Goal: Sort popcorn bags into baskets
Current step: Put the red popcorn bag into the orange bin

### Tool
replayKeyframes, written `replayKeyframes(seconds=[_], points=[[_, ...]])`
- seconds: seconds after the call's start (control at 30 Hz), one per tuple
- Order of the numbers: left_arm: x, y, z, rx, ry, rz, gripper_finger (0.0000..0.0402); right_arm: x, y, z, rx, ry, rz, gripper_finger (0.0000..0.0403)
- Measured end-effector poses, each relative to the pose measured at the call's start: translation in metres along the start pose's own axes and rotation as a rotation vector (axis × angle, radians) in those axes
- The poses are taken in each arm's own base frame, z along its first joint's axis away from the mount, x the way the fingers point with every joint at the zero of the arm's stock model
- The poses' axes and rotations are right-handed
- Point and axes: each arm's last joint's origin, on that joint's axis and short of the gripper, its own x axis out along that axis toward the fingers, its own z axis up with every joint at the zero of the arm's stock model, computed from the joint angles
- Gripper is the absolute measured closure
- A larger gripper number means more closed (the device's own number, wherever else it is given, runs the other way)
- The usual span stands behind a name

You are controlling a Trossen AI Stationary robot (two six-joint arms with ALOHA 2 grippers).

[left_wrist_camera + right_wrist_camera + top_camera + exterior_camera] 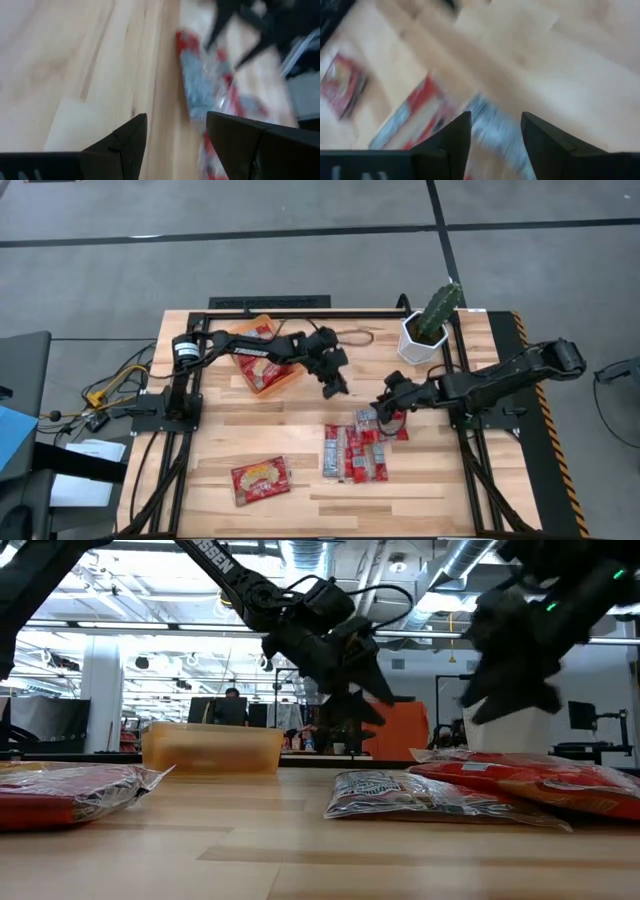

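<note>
Several popcorn bags (355, 450), red ones and red-and-silver ones, lie flat in a loose pile at mid-table; the low view shows a silver one (430, 795) and a red one (540, 780). One red bag with a yellow picture (260, 478) lies alone near the front edge. The orange basket (297, 377) stands at far left with red bags inside. My left gripper (333, 387) hangs open and empty between the basket and the pile. My right gripper (383, 408) is open just above the pile's far right corner, and silver-red bags (420, 115) show below its fingers.
A white pot with a green cactus (430, 325) stands at the far right, behind my right arm. A thin loop (355, 336) of cable on my left arm hangs above the table. Bare wood lies between the lone bag and the pile and along the front.
</note>
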Motion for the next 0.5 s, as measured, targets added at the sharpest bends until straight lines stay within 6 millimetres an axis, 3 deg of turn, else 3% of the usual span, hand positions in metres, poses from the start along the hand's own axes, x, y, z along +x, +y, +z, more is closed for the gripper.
replayKeyframes(seconds=[0.27,0.5], points=[[0.021,0.023,-0.004,-0.125,-0.038,-0.149,0.0209,-0.027,0.028,-0.051,0.024,0.220,0.078,0.0269],[0.051,0.026,-0.009,-0.194,0.019,-0.209,0.0209,-0.029,0.029,-0.092,0.060,0.344,-0.018,0.0306]])
